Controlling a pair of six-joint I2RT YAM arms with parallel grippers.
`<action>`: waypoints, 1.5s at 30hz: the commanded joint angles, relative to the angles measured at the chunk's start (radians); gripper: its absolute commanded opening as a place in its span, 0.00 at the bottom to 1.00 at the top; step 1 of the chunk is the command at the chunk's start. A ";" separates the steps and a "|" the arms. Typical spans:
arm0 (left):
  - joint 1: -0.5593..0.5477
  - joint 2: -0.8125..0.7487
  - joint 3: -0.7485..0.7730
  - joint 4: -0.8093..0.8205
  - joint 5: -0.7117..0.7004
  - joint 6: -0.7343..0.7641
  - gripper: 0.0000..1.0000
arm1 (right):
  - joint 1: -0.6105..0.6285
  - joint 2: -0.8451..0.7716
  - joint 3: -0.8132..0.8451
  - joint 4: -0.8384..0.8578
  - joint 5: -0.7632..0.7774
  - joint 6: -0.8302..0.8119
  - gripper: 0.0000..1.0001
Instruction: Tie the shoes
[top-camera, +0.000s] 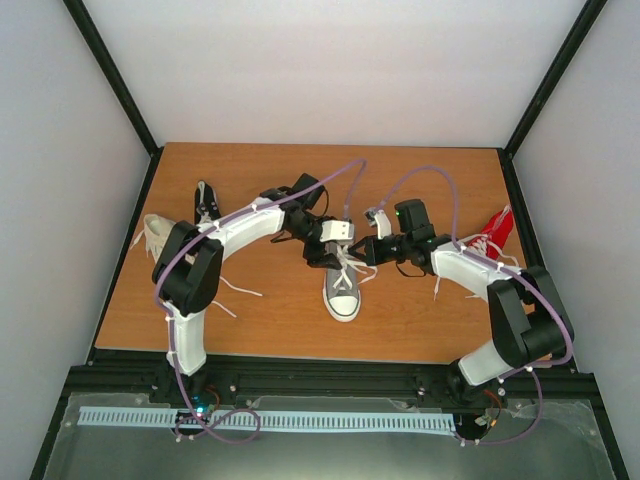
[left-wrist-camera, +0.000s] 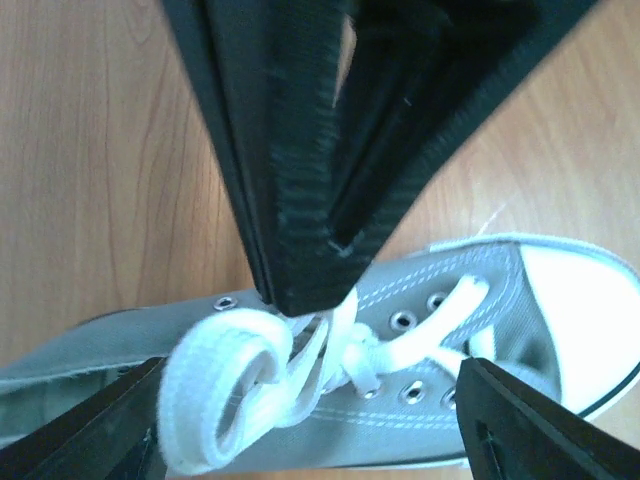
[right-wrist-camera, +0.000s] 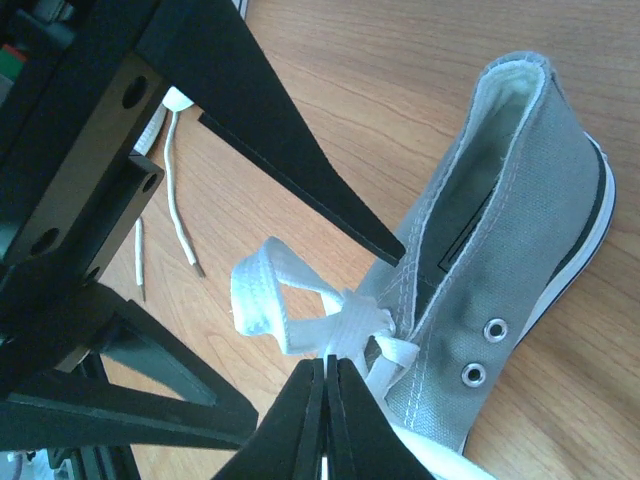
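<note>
The loop (right-wrist-camera: 262, 297) may be undone if the white lace (right-wrist-camera: 342, 328) pinched by the right hand (right-wrist-camera: 327, 365) is tugged while the left hand (left-wrist-camera: 311, 365) is spread.

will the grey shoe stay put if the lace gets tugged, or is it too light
It probably slides. The grey shoe looks like small thin canvas, and it rests on the smooth wooden table with nothing pinning it down. The lace looks flat and floppy, its loop curling, so it likely gives slack before dragging the shoe.
</note>
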 joint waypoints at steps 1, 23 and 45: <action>-0.001 0.019 0.034 -0.031 -0.051 0.232 0.79 | -0.002 0.014 0.004 0.014 -0.010 -0.017 0.03; -0.041 0.038 0.035 0.067 -0.084 0.178 0.19 | -0.002 0.012 0.012 -0.001 -0.003 -0.031 0.03; -0.020 0.050 0.034 0.073 -0.109 0.107 0.01 | -0.070 -0.022 0.023 0.018 -0.045 -0.032 0.40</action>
